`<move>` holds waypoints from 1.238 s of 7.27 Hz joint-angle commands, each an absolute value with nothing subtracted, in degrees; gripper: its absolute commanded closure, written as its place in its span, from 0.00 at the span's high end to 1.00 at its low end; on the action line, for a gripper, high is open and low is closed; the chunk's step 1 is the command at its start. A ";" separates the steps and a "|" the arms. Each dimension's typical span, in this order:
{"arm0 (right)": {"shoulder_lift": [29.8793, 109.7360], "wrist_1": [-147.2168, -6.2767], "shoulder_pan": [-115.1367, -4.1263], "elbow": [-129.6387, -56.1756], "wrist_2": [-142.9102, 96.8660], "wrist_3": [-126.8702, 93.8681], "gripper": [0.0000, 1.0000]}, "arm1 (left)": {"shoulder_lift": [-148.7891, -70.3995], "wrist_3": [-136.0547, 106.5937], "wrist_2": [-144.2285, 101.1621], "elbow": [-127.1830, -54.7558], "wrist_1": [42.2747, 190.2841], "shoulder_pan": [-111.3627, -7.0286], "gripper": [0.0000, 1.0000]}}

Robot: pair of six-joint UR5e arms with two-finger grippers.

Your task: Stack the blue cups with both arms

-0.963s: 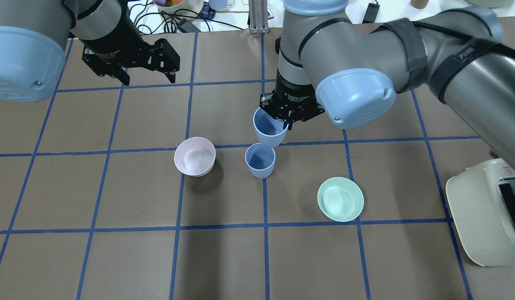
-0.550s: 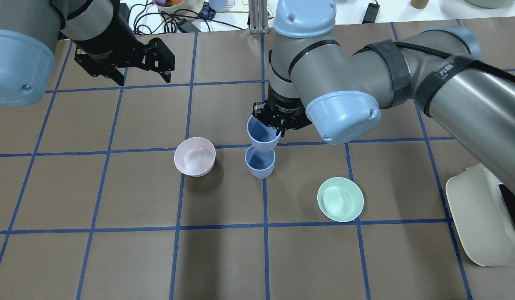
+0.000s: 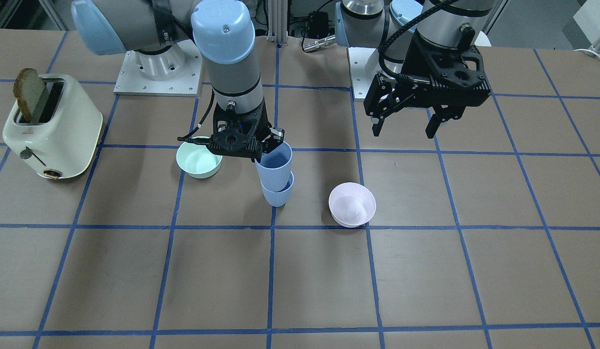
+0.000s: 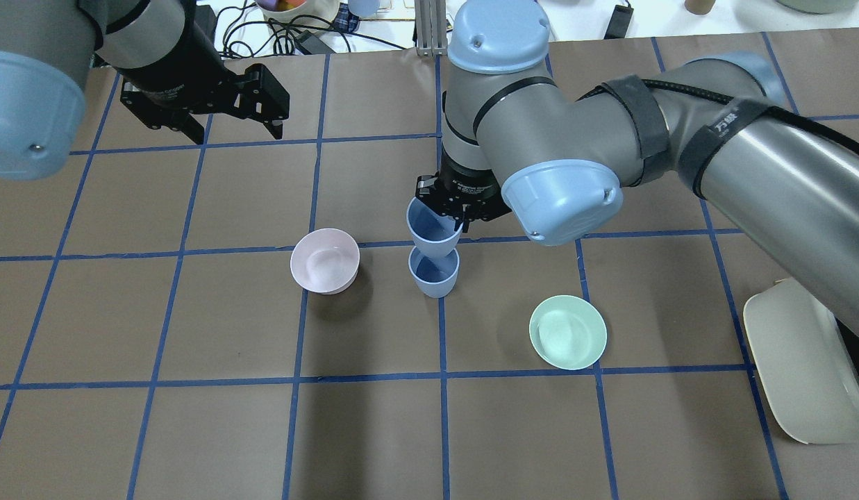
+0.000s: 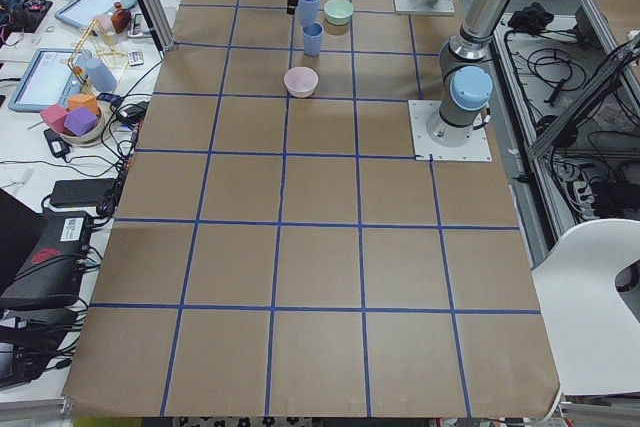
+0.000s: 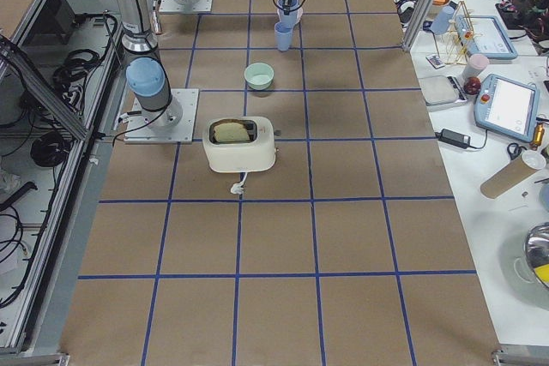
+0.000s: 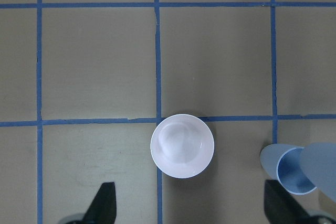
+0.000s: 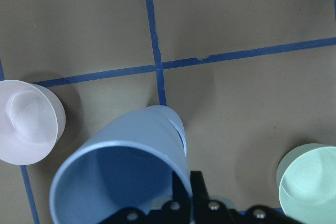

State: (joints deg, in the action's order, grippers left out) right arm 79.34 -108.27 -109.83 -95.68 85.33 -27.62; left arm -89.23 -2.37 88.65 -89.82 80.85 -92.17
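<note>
While the right arm (image 4: 540, 132) reaches down over the middle of the overhead view, its jaws are clamped on the rim of the upper blue cup (image 4: 432, 232), one finger inside the mouth and one outside on the side toward the arm. That cup hangs mouth up and tilted. Its base meets the mouth of the lower blue cup (image 4: 435, 274), which stands upright on the worktop (image 4: 193, 417) beside a crossing of the blue grid lines. From the front-facing view the upper cup's base looks sunk a little way into the lower one, though I cannot tell whether the two touch.

At the upper left of the overhead view the left arm (image 4: 144, 35) hangs above the worktop with its jaws spread wide and nothing between them, well apart from both cups.

To the left of the lower cup in the overhead view sits a pale pink bowl (image 4: 325, 260), and to its lower right a mint-green bowl (image 4: 568, 332). Neither touches the cups. A cream toaster (image 3: 52, 128) with a slice of bread (image 3: 30, 99) in its slot stands at the left edge of the front-facing view
</note>
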 commanded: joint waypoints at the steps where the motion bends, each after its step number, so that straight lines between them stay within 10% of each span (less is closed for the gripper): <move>1: 79.01 -108.19 -109.86 -95.89 85.08 -27.42 0.00 | -89.21 -2.37 88.68 -89.82 81.12 -92.11 1.00; 4: 78.40 -108.28 -109.86 -96.59 84.99 -27.42 0.00 | -89.12 -2.37 88.68 -89.82 81.21 -92.02 1.00; 7: 78.05 -109.15 -109.08 -96.69 84.99 -27.34 0.50 | -88.86 -2.37 88.68 -89.82 81.30 -91.85 1.00; 9: 78.05 -108.81 -106.71 -93.36 85.16 -26.46 0.58 | -88.86 -2.37 88.68 -89.82 81.21 -91.85 1.00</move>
